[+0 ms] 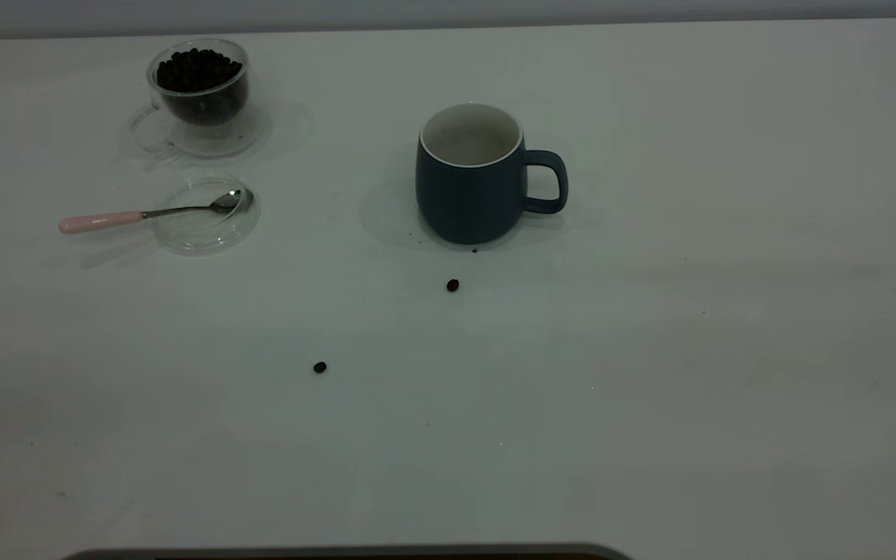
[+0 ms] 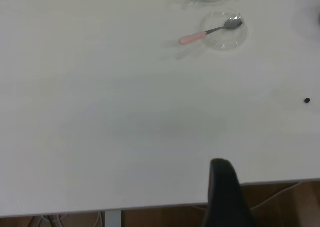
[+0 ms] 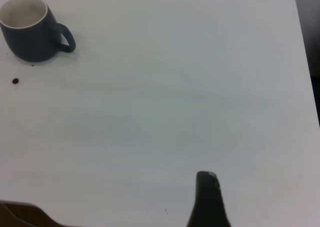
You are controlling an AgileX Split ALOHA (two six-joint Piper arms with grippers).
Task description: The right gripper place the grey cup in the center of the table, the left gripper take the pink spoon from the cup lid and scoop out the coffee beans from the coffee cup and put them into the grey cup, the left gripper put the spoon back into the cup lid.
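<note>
The grey cup [image 1: 471, 175] stands upright near the middle of the table [image 1: 689, 404], handle to the right; it also shows in the right wrist view [image 3: 29, 29]. The coffee cup [image 1: 199, 89] stands at the far left, full of coffee beans [image 1: 197, 70]. In front of it lies the cup lid [image 1: 207, 214]. The pink spoon [image 1: 145, 214] has its bowl in the lid and its handle sticking out to the left, as the left wrist view [image 2: 210, 32] also shows. My left gripper [image 2: 222, 187] is pulled back at the table's near edge, far from the spoon. My right gripper [image 3: 207, 199] is pulled back too, far from the grey cup. Neither arm shows in the exterior view.
Two loose beans lie on the table, one just in front of the grey cup [image 1: 453, 285] and one nearer the front [image 1: 320, 367]. The left wrist view shows the table's near edge [image 2: 150, 206] with wood and cables below it.
</note>
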